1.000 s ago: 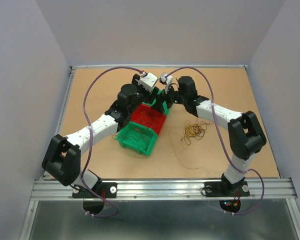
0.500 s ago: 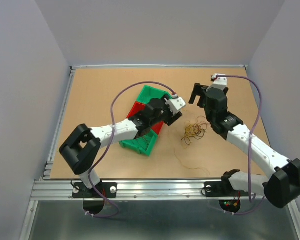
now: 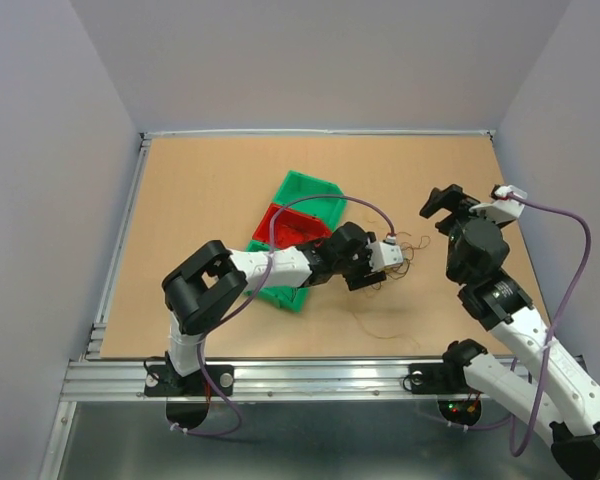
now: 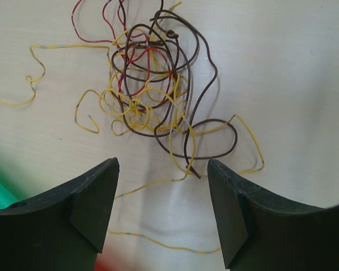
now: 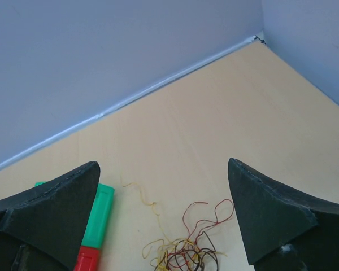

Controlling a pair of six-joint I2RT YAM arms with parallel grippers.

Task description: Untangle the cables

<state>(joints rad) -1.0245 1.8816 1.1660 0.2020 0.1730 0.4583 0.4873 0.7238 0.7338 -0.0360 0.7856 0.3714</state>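
**Q:** How do the jaws of the left gripper [image 4: 161, 169] stand?

**A:** Apart, gripping nothing. Its two matte black, wedge-shaped fingers [image 4: 90, 203] fill the lower corners of the left wrist view. A thin yellow strand lies on the surface between them.

**Q:** Where are the cables [image 4: 152, 107]?

**A:** Just beyond those fingertips, at upper centre of the same view. They form a loose clump of very thin brown, red and yellow wires, with curly single strands trailing left and lower right. The clump lies flat on the table [image 3: 200, 200], a smooth pale wood-toned board.

**Q:** And the right gripper [image 5: 163, 169]?

**A:** Wide open and empty. Its dark fingers frame bare board, with the clump at bottom centre of its wrist view. In the overhead view it sits at right of centre, apart from the wires.

**Q:** What lies farther out?

**A:** Glossy plastic bins left of the clump: a green bin [image 3: 310, 190] and a red bin [image 3: 285, 225] touching. Plain grey walls [image 5: 101, 56] enclose the board.
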